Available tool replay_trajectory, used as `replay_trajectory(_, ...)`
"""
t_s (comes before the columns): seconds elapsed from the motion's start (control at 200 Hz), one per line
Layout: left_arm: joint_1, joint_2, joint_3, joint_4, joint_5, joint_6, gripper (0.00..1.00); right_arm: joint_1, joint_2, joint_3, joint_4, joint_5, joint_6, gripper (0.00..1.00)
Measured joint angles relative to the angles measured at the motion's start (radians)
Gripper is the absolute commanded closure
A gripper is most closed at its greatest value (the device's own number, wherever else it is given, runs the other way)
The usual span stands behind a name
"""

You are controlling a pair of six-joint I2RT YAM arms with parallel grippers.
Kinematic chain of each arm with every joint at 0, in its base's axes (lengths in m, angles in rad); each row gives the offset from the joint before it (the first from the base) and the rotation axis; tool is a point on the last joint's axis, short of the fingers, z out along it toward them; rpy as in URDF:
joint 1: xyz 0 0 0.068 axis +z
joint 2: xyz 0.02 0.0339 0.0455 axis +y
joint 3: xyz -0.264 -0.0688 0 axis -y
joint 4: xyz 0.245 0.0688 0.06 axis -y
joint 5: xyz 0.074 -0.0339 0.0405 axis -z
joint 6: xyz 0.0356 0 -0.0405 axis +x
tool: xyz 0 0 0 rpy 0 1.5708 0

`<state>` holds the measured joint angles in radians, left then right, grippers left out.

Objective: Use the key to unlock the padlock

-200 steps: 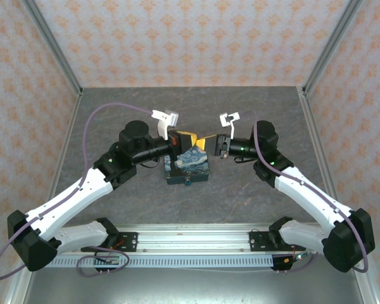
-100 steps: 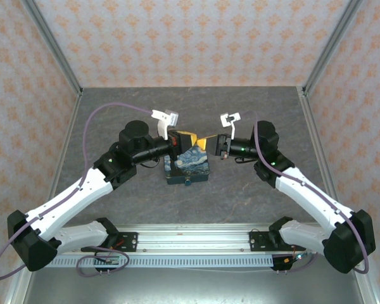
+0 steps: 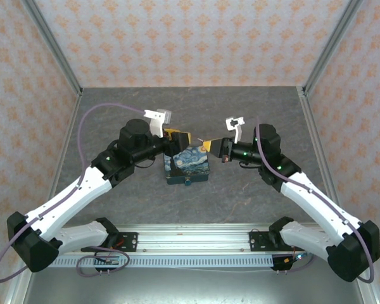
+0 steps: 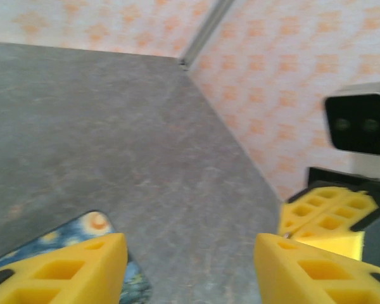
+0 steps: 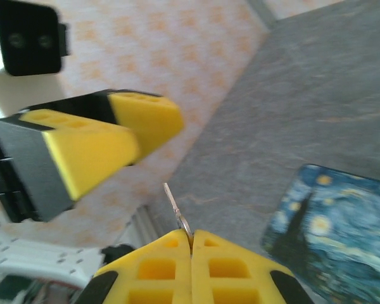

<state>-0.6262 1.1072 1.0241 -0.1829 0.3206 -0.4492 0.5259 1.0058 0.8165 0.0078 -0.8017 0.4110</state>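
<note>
The padlock point(image 3: 189, 182) sits at the middle of the tin's near wall, a tiny dark piece touching the tin point(image 3: 187, 163). Its keyhole is too small to make out. The tin lies flat on the table point(image 3: 114, 114), painted lid up, which keeps the lock facing the arms' bases, where a tool could come at it from the front.

Both tools hang past the tin's far edge, well away from the lock. Above the tin's far right corner, the right gripper point(image 5: 191, 242) has its fingers pressed together on the head of the key point(image 5: 175, 206). The thin blade sticks out free beyond the tips, so it seems gripped by the head to leave the whole blade for the lock.

Above the tin's far left corner, the left gripper point(image 4: 190, 256) has its fingers spread, with nothing between them. It faces the right one tip to tip, so the key points toward it. That looks like a pose for passing the key across or squaring it up.

To my eye the unlocking proper is not begun. The key has to travel round to the tin's near wall and line up with the lock, and the free left tool could steady the tin.
</note>
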Motion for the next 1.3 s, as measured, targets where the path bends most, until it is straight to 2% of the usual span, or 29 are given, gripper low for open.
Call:
replay_trajectory(0.135, -0.001, 0.049, 0.009, -0.073, -0.068, 0.037, 0.38, 0.001, -0.011, 0.028, -0.174, 0.220, -0.054, 1.00)
replay_trajectory(0.305, -0.031, 0.174, 0.003, -0.114, -0.089, 0.059, 0.38, 0.001, -0.028, 0.051, -0.350, 0.516, -0.085, 1.00)
replay_trajectory(0.475, -0.080, 0.311, 0.002, -0.098, -0.063, 0.058, 0.39, 0.001, -0.042, 0.051, -0.441, 0.678, -0.091, 1.00)
replay_trajectory(0.641, -0.099, 0.454, 0.032, -0.066, -0.030, 0.055, 0.40, 0.001, -0.050, 0.051, -0.477, 0.755, -0.090, 1.00)
replay_trajectory(0.831, -0.100, 0.560, 0.065, -0.037, -0.021, 0.055, 0.41, 0.001, -0.070, 0.051, -0.500, 0.790, -0.091, 1.00)
replay_trajectory(1.056, -0.088, 0.578, 0.080, -0.006, -0.022, 0.056, 0.41, 0.001, -0.072, 0.049, -0.507, 0.795, -0.090, 1.00)
replay_trajectory(1.301, -0.003, 0.596, 0.082, 0.011, -0.002, 0.101, 0.41, 0.001, -0.071, 0.044, -0.509, 0.794, -0.091, 1.00)
